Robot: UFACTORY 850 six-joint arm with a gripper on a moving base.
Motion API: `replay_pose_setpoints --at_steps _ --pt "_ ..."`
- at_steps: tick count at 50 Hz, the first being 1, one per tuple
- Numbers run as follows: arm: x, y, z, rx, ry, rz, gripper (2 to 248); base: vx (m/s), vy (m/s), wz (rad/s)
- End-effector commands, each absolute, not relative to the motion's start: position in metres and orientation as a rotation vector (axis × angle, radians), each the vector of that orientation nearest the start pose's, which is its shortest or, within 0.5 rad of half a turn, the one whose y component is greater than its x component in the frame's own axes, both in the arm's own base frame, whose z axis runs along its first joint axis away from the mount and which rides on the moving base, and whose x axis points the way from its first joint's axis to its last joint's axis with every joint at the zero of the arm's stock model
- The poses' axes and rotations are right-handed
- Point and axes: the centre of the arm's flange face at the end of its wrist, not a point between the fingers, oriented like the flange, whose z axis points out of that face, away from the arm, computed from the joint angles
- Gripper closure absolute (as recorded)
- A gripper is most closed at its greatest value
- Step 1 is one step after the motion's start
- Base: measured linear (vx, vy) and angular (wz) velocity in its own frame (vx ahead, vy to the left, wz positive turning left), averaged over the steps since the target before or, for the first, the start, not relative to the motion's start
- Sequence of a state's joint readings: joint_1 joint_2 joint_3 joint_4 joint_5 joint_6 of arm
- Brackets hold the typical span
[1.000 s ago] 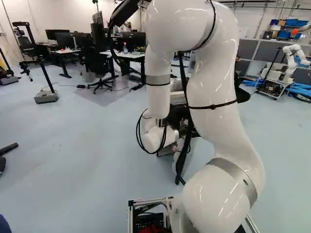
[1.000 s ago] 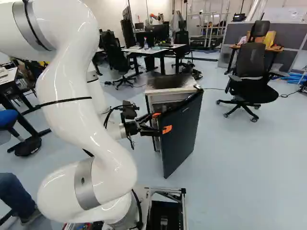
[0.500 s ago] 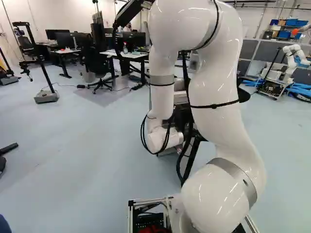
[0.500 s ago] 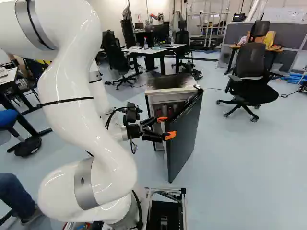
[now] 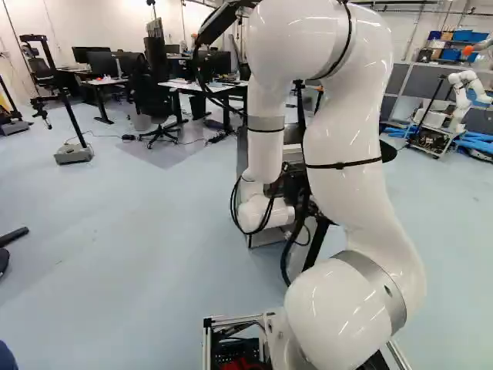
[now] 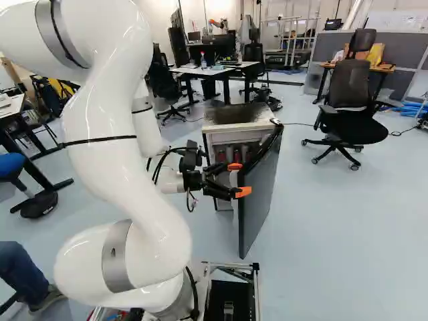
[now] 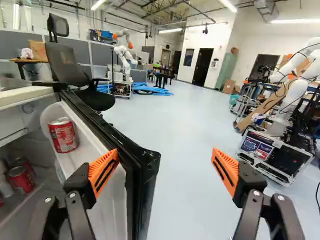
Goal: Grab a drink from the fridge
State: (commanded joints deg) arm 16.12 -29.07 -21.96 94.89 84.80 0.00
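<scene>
Gripper (image 6: 239, 179): fingers spread wide, gripping nothing; the free edge of the open fridge door (image 7: 144, 175) lies between them. Whether either finger touches the door, I cannot tell. Nearest drink on the door side: one red can (image 7: 63, 135), upright on the door's inner side, ahead of the finger nearer the fridge interior and apart from it. Further to that side, inside the fridge (image 6: 242, 136), are more red cans (image 7: 21, 179), well clear of both fingers. Beyond the door, ahead of the gripper: a black office chair (image 7: 67, 65).
</scene>
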Motion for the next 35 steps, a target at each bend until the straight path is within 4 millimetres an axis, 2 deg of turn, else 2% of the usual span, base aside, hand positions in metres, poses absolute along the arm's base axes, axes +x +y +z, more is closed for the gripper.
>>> replay_pose_setpoints --at_steps 35 --pt "0.328 -0.052 0.258 1.317 -1.235 1.140 3 0.000 0.000 0.000"
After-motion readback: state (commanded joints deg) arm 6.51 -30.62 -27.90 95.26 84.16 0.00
